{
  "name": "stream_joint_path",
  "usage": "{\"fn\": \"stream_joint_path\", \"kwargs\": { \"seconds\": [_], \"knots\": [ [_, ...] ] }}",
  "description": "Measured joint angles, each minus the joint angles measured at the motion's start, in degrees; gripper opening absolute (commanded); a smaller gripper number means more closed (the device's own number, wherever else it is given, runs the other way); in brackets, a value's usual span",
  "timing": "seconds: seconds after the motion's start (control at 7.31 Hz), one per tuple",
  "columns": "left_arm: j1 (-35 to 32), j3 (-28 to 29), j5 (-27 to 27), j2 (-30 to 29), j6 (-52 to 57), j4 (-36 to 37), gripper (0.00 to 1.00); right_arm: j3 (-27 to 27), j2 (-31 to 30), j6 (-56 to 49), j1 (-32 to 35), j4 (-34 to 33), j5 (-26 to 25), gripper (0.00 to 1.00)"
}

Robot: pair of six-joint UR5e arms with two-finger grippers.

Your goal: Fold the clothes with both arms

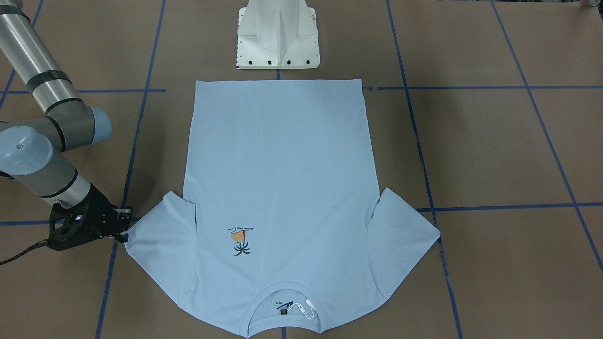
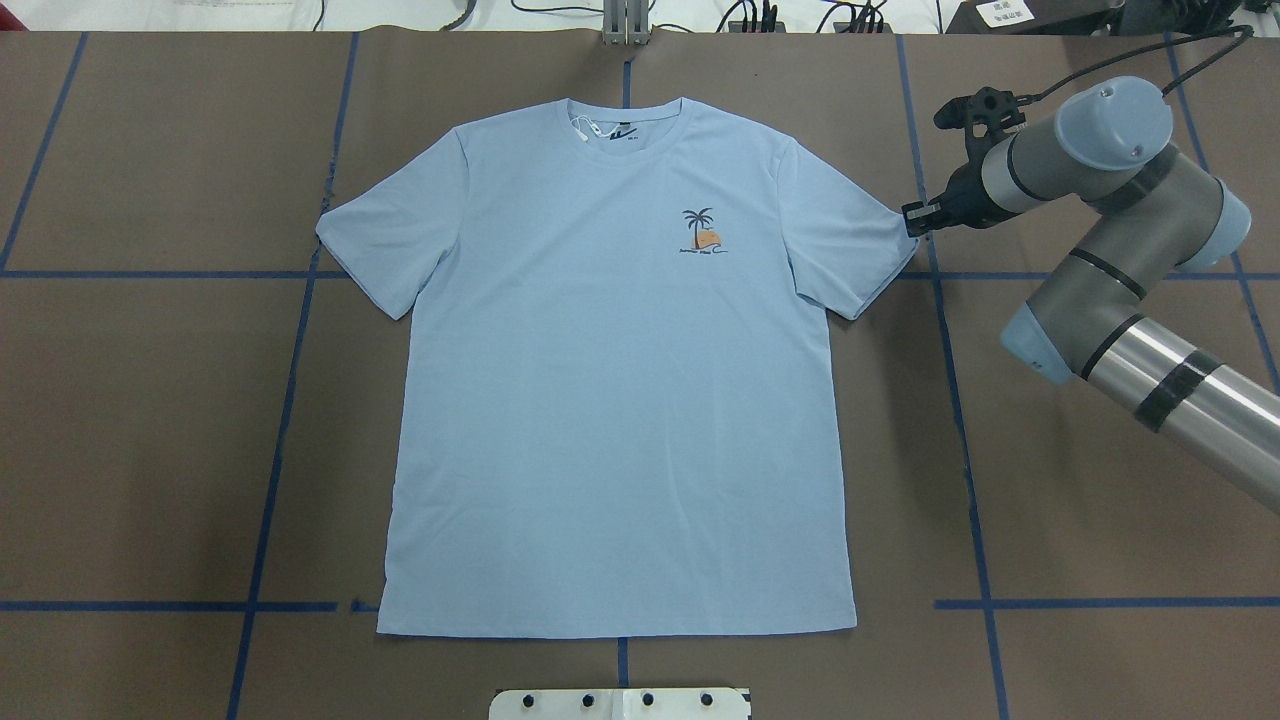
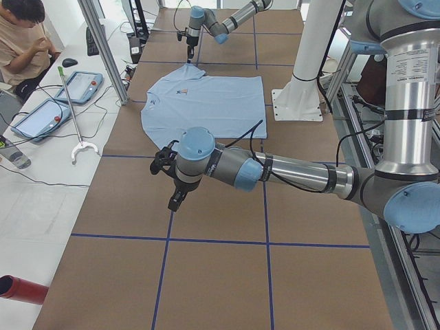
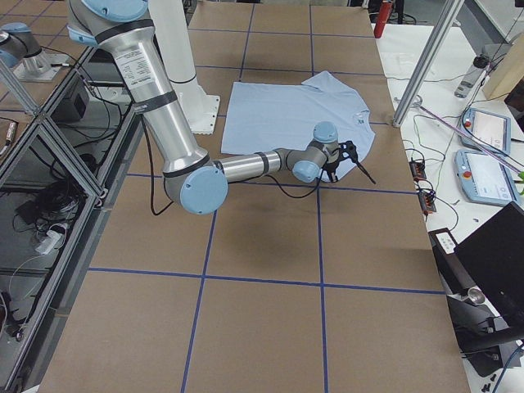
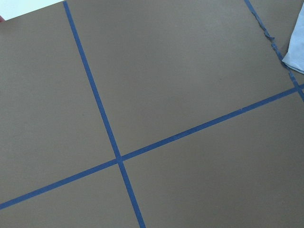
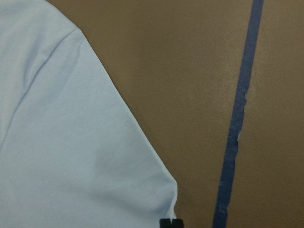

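Only the exterior left view shows the left claw (image 3: 176,199), over bare table (image 3: 213,275), apart from the T-shirt (image 2: 620,400); released or clenched, I cannot tell. The overhead view shows the right claw (image 2: 912,218) at the sleeve (image 2: 850,250) corner, clenched on it. The shirt lies flat, palm-tree print (image 2: 700,232) up, hem toward the pedestal (image 1: 278,37), with open table on every side.

We're in a robotics lab: industrial left arm (image 3: 289,172), white pedestal (image 1: 278,42), brown table (image 2: 150,450) w/ blue tape grid (image 2: 100,606), alu. frame posts (image 3: 103,48), teach pendants (image 3: 79,86) & cables (image 2: 745,15) on side bench (image 3: 34,206), person (image 3: 20,41) seated.
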Motion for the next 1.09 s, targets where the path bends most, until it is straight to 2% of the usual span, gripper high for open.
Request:
{"fn": "stream_joint_path", "kwargs": {
  "seconds": [0.41, 0.82, 1.09],
  "knots": [
    [0.0, 0.0, 0.0, 0.0, 0.0, 0.0, 1.00, 1.5, 5.7, 9.1, -2.3, -5.3, -2.5, 0.00],
    [0.0, 0.0, 0.0, 0.0, 0.0, 0.0, 1.00, 0.4, 16.0, 14.8, -8.2, -16.2, -11.9, 0.00],
    [0.0, 0.0, -0.1, 0.0, 0.0, 0.0, 1.00, -2.0, 19.7, 16.0, -10.9, -17.6, -16.4, 0.00]
  ]
}}
